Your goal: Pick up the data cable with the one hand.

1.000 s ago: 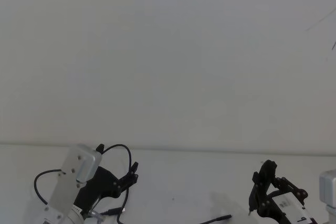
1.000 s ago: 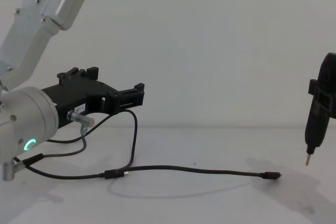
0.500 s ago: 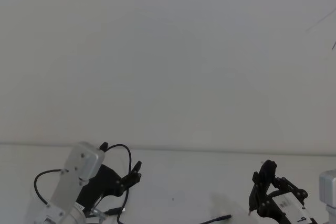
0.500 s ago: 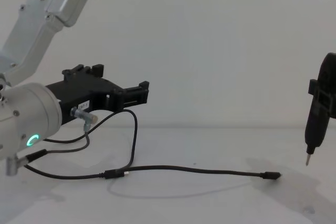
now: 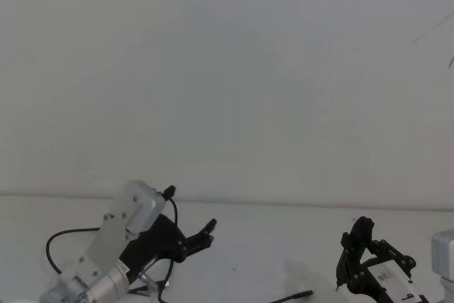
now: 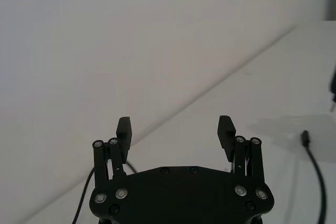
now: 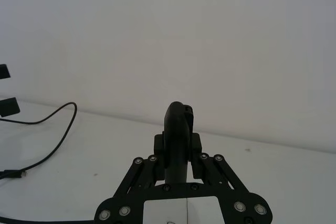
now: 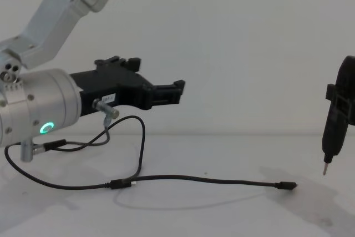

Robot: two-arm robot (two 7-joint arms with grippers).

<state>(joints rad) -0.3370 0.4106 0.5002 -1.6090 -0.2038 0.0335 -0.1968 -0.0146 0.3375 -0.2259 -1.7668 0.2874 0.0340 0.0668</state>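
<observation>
White counter (image 8: 222, 215), plain wall (image 8: 249, 37). Step judged: approach. Left hand (image 8: 176, 90) hovers, jaws apart, above the data cable (image 8: 211, 178); next, lower and close. Right hand (image 8: 326, 167) parked aside.

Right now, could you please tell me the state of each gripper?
Left gripper: open, empty, hovering near the data cable.
Right gripper: mostly shut, holding a black tool, parked at the right.
</observation>
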